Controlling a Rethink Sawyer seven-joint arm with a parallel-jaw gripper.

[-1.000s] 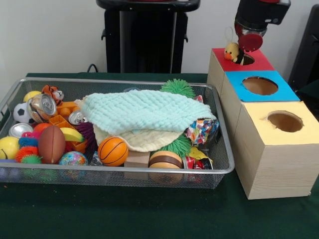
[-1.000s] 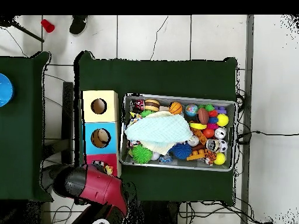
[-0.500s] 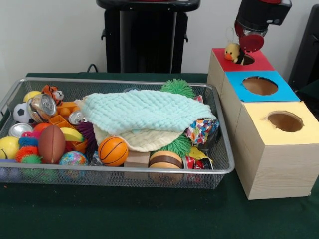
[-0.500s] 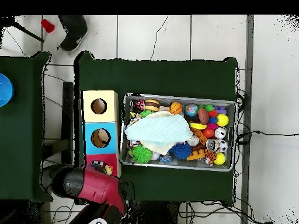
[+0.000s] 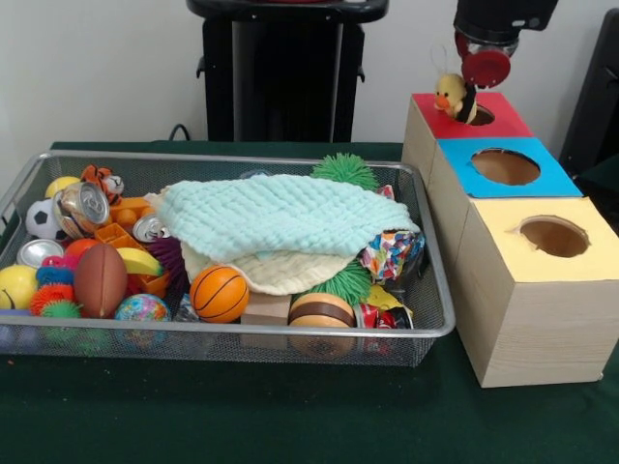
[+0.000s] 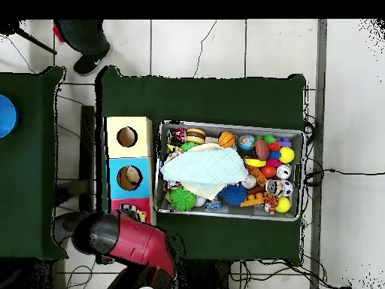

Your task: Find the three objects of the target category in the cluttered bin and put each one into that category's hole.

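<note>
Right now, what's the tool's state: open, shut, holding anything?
Tool: cannot be told. The duck toy sits right below it at the red box's hole.

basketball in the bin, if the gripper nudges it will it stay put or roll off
The small basketball is round and smooth, so it probably rolls readily. It sits wedged between the globe ball and a wooden block, which likely limits travel. It looks light.

Claw cut off at top edge, grip unclear, cloth hiding toys beneath
</note>
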